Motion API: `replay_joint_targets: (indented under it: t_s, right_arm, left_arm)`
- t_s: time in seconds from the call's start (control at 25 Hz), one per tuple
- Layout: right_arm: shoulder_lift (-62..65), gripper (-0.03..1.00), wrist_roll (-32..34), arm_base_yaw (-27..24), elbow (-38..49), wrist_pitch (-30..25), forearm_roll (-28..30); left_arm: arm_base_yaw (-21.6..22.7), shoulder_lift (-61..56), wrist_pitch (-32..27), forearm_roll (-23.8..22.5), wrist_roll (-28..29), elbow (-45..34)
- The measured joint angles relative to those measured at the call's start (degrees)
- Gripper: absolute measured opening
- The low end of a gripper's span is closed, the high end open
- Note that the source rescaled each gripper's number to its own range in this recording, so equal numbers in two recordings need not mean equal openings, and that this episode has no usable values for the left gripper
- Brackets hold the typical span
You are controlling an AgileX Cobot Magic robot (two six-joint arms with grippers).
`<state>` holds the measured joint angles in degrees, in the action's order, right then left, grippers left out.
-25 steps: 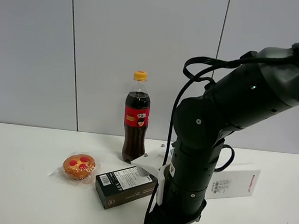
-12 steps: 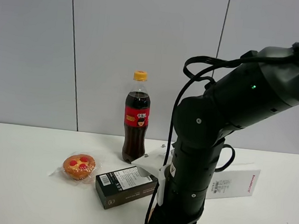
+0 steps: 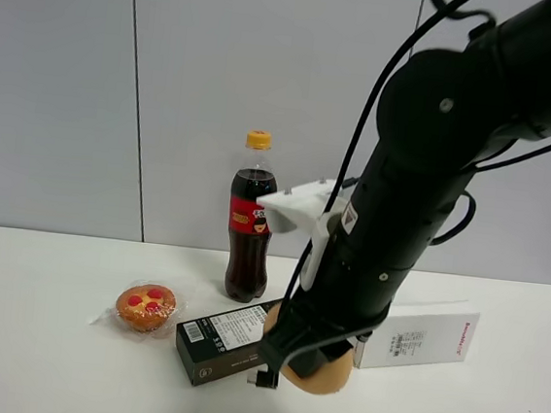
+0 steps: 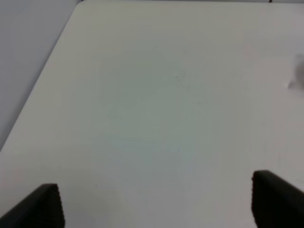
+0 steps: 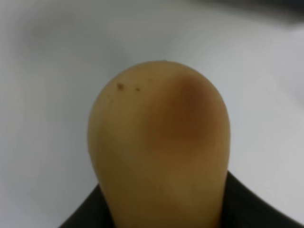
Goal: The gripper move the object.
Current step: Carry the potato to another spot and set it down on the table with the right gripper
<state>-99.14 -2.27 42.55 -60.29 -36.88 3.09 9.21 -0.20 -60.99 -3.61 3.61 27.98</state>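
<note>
My right gripper [image 3: 301, 365] is shut on the yellow-orange peach [image 3: 324, 375] and holds it above the table, just right of the black box. The bulky dark arm hides most of the fruit in the high view. In the right wrist view the peach [image 5: 161, 147] fills the middle of the frame, its reddish blush facing the camera, with the dark jaws at its base. My left gripper [image 4: 156, 202] is open over bare white table; only its two black fingertips [image 4: 40, 206] show, and it is out of the high view.
A cola bottle [image 3: 251, 219] stands at the back. A wrapped muffin with red dots [image 3: 146, 307] lies at the left. A black box [image 3: 224, 340] lies beside the peach, and a white box [image 3: 421, 336] lies behind the arm on the white table [image 3: 35, 369].
My right arm has risen and lifted the peach off the table near the front edge, carrying it up and slightly back. The other things have not moved.
</note>
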Motion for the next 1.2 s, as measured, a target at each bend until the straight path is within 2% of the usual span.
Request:
replay_joint_targets:
  t_s: [0.2, 0.52, 0.68, 0.92, 1.2]
  right_arm:
    - [1.95, 0.0, -1.15, 0.81, -4.53, 0.92, -4.15]
    - [-2.05, 0.0, -3.93, 7.59, -21.82, 0.0, -4.98]
    - [-8.18, 0.0, -3.94, 9.98, -30.69, -0.02, -3.09]
    - [-19.53, 0.0, -0.75, 14.59, -43.43, -4.19, 7.79]
    - [-31.61, 0.0, 6.25, 15.75, -58.92, -17.22, 21.85]
  left_arm:
    - [0.0, 0.0, 0.0, 0.0, 0.0, 0.0]
    - [0.0, 0.0, 0.0, 0.0, 0.0, 0.0]
    - [0.0, 0.0, 0.0, 0.0, 0.0, 0.0]
    - [0.0, 0.0, 0.0, 0.0, 0.0, 0.0]
    - [0.0, 0.0, 0.0, 0.0, 0.0, 0.0]
